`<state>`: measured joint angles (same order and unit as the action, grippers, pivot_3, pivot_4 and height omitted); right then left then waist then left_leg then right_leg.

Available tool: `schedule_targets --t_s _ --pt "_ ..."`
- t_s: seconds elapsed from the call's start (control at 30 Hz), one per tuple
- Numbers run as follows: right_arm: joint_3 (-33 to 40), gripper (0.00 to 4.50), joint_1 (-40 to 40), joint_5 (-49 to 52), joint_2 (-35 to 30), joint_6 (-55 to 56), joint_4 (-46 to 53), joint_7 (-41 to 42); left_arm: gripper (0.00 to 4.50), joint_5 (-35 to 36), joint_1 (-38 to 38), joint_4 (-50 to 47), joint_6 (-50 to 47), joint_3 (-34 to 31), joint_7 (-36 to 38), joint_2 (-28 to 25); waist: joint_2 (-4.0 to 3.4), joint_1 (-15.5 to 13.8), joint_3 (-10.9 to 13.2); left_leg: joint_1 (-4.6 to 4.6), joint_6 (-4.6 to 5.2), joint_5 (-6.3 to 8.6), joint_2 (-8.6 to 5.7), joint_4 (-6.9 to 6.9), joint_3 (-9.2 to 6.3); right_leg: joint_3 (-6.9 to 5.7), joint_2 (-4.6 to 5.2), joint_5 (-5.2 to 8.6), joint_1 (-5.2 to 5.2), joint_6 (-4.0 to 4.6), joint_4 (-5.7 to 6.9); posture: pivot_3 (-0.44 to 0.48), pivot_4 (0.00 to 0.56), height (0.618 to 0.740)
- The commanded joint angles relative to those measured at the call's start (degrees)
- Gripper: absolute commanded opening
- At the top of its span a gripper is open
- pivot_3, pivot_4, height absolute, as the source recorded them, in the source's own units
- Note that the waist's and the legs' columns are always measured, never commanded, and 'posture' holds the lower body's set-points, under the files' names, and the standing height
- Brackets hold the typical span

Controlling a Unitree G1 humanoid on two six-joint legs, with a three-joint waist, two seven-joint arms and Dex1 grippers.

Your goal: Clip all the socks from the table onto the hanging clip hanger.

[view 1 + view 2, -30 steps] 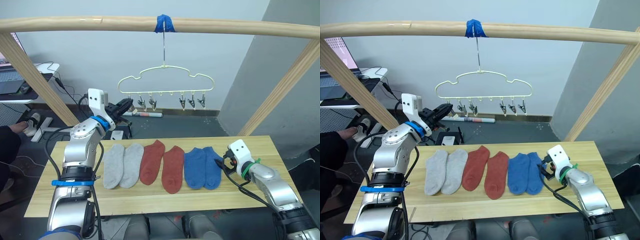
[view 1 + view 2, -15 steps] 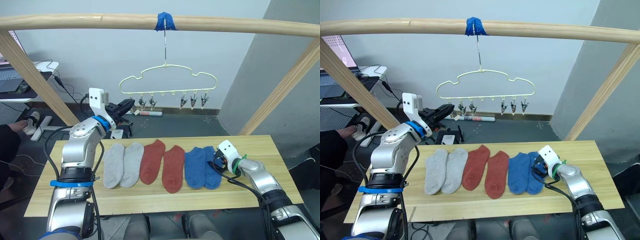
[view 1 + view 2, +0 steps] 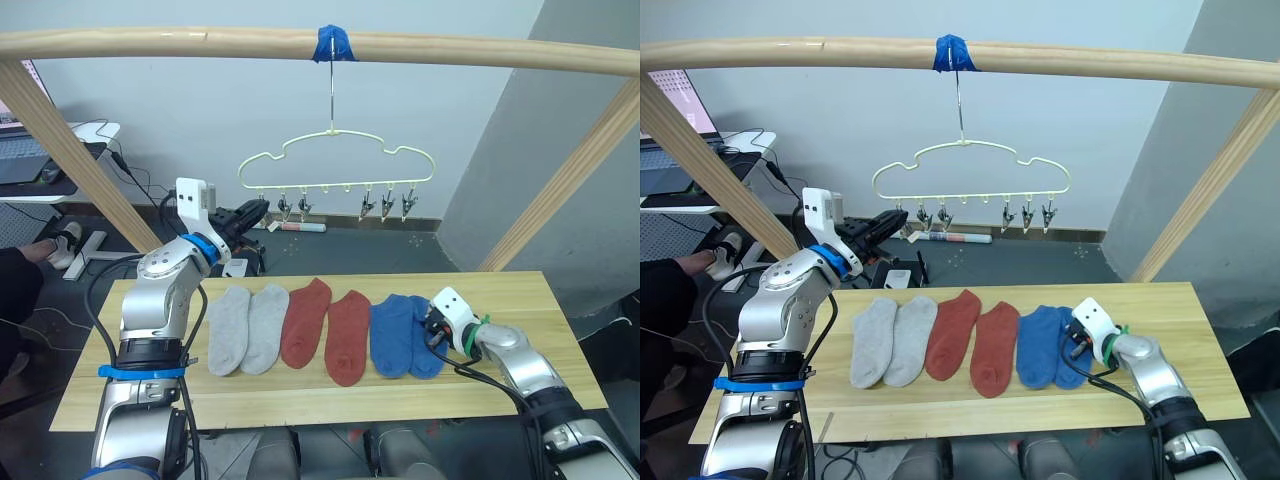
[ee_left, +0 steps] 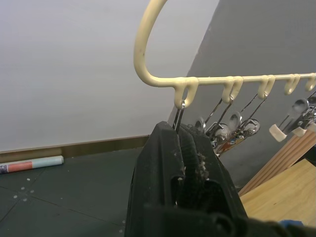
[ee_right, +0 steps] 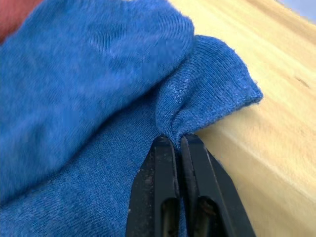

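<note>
Six socks lie in a row on the table (image 3: 520, 292): two grey (image 3: 246, 326), two red (image 3: 345, 335) and two blue (image 3: 392, 336). My right gripper (image 5: 177, 143) rests low on the table, shut on a pinched fold at the cuff edge of the rightmost blue sock (image 5: 212, 94). The cream clip hanger (image 3: 330, 140) hangs from the wooden rail (image 3: 450, 50) above the far edge. My left gripper (image 4: 178, 131) is raised to the hanger's left end, shut on the leftmost clip (image 4: 179, 111). The other clips (image 3: 385, 205) hang free.
Slanted wooden posts (image 3: 60, 150) stand at both sides and carry the rail. A desk with cables (image 3: 40, 165) and a person's limb (image 3: 15, 280) are at the far left. Bare tabletop lies in front of the socks and to their right.
My right gripper slid left onto the rightmost blue sock and shut on its edge. The left arm stayed at the hanger's left clip.
</note>
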<state>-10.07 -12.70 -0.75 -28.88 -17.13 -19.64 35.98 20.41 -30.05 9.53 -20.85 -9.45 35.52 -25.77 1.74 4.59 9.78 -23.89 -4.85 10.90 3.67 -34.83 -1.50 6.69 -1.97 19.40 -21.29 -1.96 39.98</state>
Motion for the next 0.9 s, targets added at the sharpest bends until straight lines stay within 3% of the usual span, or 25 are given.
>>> schedule_targets --t_s 0.03,0.27,0.43,0.63,0.9 --pt "5.13 0.05 5.60 1.84 -4.50 -2.12 11.34 0.81 0.00 3.08 0.21 -0.64 -4.43 -1.65 0.54 -0.40 -0.01 -0.12 0.01 -0.01 0.00 0.00 -0.02 0.00 0.01 0.01 0.01 0.03 -0.01 -0.05 0.00 -0.024 0.161 0.740" --pt "7.65 0.05 8.78 12.39 -9.17 -17.30 37.99 8.16 0.00 21.20 -3.03 -0.38 -27.54 -9.72 -1.11 1.05 -0.01 1.00 0.05 0.06 0.01 0.00 0.06 -0.02 -0.06 0.04 -0.12 0.06 -0.03 -0.12 0.11 -0.046 0.156 0.740" --pt "4.06 0.05 0.51 21.64 -3.15 -30.44 47.48 7.49 0.00 28.39 -4.49 -0.03 -37.15 -13.73 -2.28 0.10 0.08 1.09 0.10 0.03 0.00 0.00 0.05 -0.04 -0.11 0.00 -0.12 0.06 -0.03 -0.12 0.12 -0.049 0.151 0.740" --pt "-2.85 0.05 -9.15 22.46 11.88 -33.14 39.83 1.67 0.00 31.86 -4.93 -1.95 -41.03 -15.09 -4.20 0.32 0.17 0.39 0.13 -0.12 -0.01 0.00 0.03 -0.04 -0.28 -0.18 -0.06 0.06 -0.08 -0.11 0.05 -0.030 0.144 0.740" --pt "-5.53 0.05 -18.35 20.15 20.38 -29.00 28.09 -0.63 0.00 35.90 -4.22 -5.63 -42.25 -16.99 -7.38 1.57 0.18 -0.08 0.13 -0.40 -0.05 0.00 -0.02 -0.04 -0.61 -0.61 0.09 -0.09 -0.15 0.14 0.01 0.008 0.144 0.740"
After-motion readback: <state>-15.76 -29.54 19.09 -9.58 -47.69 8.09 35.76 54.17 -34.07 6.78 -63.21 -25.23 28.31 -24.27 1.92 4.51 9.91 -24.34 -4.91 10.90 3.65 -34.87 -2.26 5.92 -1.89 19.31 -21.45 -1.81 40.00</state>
